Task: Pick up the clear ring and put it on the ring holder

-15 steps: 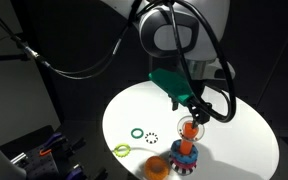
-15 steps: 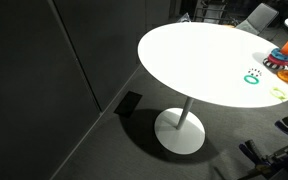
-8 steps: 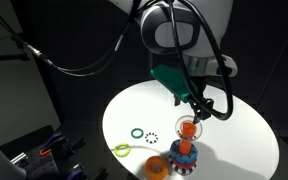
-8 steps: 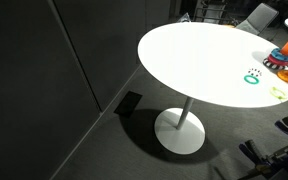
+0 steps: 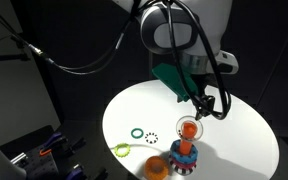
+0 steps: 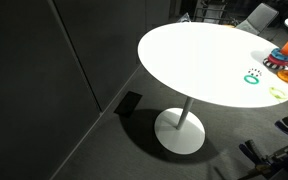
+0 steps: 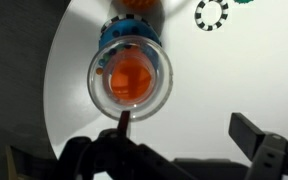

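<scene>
The ring holder (image 5: 184, 155) stands near the front of the round white table (image 5: 239, 140): an orange peg on a blue and red base. It also shows at the right edge of an exterior view (image 6: 284, 55). The clear ring (image 5: 189, 128) lies around the top of the peg. In the wrist view the clear ring (image 7: 97, 82) circles the orange peg (image 7: 131, 76) from above. My gripper (image 5: 207, 108) hangs just above and beside the peg top. In the wrist view the gripper (image 7: 187, 125) is open and holds nothing; one finger tip is at the ring's rim.
A black-and-white dotted ring (image 5: 152, 138), a green ring (image 5: 136, 133) and a yellow-green ring (image 5: 122, 151) lie flat beside the holder. A thick orange ring (image 5: 156, 168) lies at the table's front edge. The dotted ring also shows in the wrist view (image 7: 212, 12).
My gripper has risen a little, up and away from the peg top. The clear ring stays around the peg.
</scene>
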`<state>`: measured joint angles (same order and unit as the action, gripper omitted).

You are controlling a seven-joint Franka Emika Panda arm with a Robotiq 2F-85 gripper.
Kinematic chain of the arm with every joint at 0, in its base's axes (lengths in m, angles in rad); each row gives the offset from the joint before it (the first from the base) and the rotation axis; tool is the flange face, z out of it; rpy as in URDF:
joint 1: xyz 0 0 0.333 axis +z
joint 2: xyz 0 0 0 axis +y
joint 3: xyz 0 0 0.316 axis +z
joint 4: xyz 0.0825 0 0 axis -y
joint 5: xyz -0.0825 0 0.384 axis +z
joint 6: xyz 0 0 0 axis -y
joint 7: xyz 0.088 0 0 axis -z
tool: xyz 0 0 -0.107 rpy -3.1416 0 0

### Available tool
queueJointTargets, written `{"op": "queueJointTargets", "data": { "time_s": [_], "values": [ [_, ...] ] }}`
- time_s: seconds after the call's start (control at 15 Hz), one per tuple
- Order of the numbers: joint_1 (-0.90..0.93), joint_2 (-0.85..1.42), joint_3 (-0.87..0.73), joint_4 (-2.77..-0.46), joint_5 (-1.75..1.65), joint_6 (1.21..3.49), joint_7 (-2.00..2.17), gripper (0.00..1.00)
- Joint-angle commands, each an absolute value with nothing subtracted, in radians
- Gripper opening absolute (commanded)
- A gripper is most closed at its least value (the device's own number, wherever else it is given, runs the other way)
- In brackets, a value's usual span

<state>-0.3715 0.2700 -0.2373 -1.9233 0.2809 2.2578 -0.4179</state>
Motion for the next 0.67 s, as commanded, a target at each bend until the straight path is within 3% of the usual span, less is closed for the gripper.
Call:
{"op": "queueJointTargets", "data": {
  "time_s": [0.0,0.6],
  "values": [
    [-0.393,0.274,-0.218,-1.918,0.316,2.286,-0.451,1.0],
    [-0.394,0.281,-0.213,-1.923,0.311,2.295,-0.449,1.0]
  ]
}}
